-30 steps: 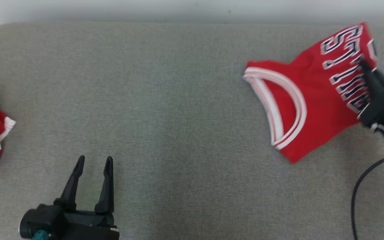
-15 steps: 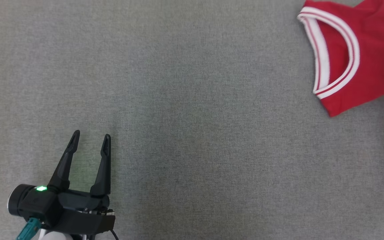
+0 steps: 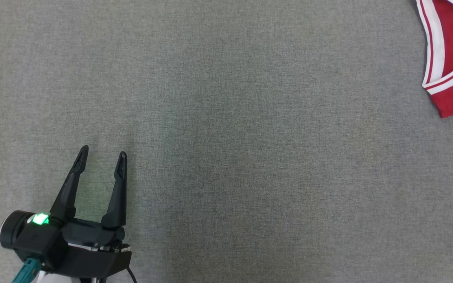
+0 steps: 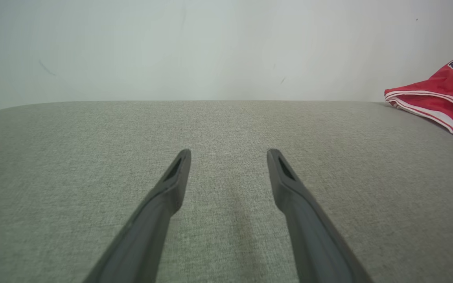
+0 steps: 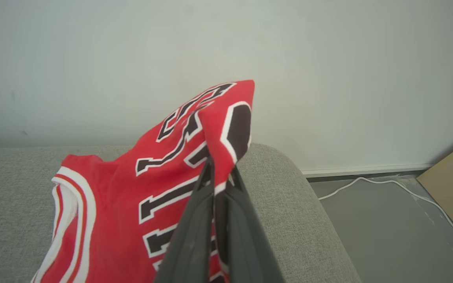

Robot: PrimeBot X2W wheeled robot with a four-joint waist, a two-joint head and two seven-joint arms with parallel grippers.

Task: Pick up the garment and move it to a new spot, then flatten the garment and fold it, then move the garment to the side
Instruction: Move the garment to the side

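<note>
A red jersey with white trim lies at the right end of a grey cushioned surface. The right gripper is pinching a raised fold of it. The left gripper is spread wide, well apart from the jersey.

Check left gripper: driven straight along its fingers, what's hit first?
Left gripper: likely the gray cushion, then the white wall; depth unclear. The red jersey lies off to its right.
</note>
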